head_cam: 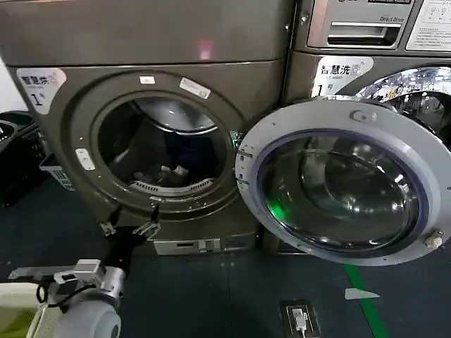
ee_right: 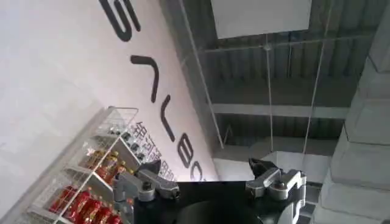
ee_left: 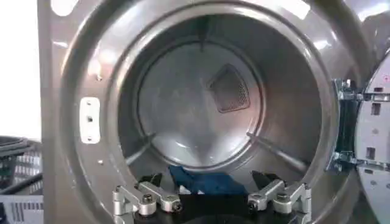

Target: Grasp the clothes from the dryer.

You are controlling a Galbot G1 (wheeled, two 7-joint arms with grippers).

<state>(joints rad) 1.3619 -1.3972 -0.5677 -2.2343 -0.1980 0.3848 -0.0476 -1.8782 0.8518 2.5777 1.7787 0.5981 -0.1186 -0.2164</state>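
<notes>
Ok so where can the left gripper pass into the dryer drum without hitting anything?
The round dryer opening is free between the rim latch plate and the hinged door, swung aside. The open left gripper sits just outside the lower rim. Crowded only at the drum floor, where the blue clothes lie.

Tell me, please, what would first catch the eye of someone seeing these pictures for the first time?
First, the dryer's big round door, swung wide open to its right and baring the dark drum. At the drum's bottom lie the clothes, a blue bundle in the left wrist view. Just below the opening hovers the left end effector, fingers open and aimed at the drum; the right end effector points up at a ceiling, open too.
</notes>
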